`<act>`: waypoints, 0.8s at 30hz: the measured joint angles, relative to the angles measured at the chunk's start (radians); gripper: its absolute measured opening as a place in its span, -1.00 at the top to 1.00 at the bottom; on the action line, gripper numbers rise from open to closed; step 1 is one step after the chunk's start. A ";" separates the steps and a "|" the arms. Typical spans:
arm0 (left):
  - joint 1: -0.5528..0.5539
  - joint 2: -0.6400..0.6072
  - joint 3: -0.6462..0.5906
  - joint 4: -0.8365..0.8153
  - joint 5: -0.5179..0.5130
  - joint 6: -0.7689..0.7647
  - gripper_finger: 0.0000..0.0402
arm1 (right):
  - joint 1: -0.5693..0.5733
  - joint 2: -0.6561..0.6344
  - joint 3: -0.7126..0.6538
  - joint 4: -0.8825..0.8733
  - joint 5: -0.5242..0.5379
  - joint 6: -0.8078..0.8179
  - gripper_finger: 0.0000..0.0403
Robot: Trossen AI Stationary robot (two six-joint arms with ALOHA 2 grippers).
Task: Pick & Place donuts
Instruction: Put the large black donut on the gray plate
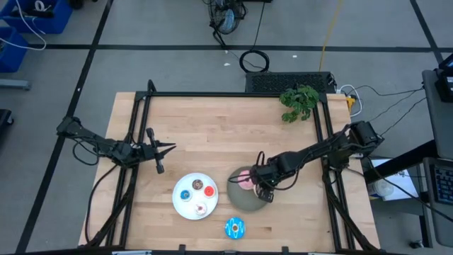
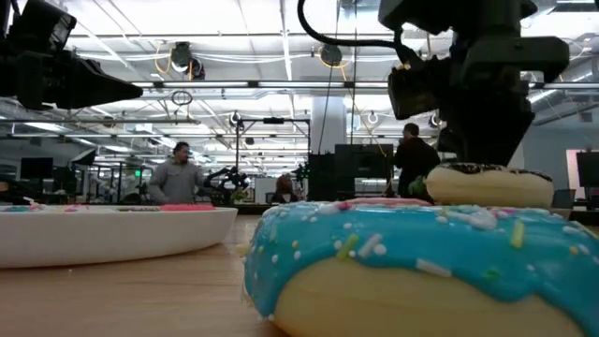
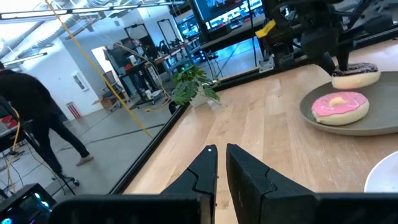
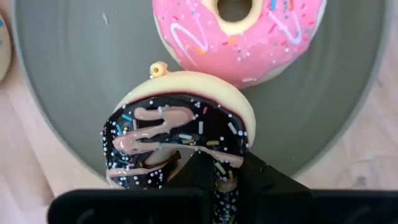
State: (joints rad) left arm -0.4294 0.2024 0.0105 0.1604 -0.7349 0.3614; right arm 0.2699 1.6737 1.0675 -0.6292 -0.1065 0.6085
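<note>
Chocolate-glazed sprinkled toy donut point(image 4: 180, 140) is pinched in the right end effector point(image 4: 214, 171) above the round grey plate point(image 4: 74, 74), beside the pink-iced donut point(image 4: 239, 37); the left wrist and low views show it lifted clear.

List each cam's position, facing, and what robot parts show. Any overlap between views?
High: above the table, straight down; both arms, grey plate, white plate, blue donut.
Low: at tabletop height, level into the room; blue donut up close, right arm above.
Left wrist: on the left arm, facing across the table; left gripper, fingers together.
Right wrist: on the right arm, looking down; right gripper on the brown donut.
Shared: both wrist views show the pink donut on the grey plate.
</note>
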 joint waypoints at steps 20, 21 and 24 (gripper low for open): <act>0.000 0.000 0.000 -0.001 0.000 0.002 0.79 | -0.011 0.091 0.121 -0.147 -0.168 0.076 0.94; 0.000 0.000 0.000 -0.001 0.000 0.002 0.79 | -0.014 0.106 0.121 -0.148 -0.179 0.065 0.94; 0.000 0.000 0.000 -0.001 0.000 0.003 0.79 | -0.023 0.142 0.121 -0.148 -0.187 0.048 0.94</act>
State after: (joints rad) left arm -0.4294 0.2028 0.0105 0.1589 -0.7345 0.3641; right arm 0.2470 1.8154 1.1884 -0.7776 -0.2938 0.6569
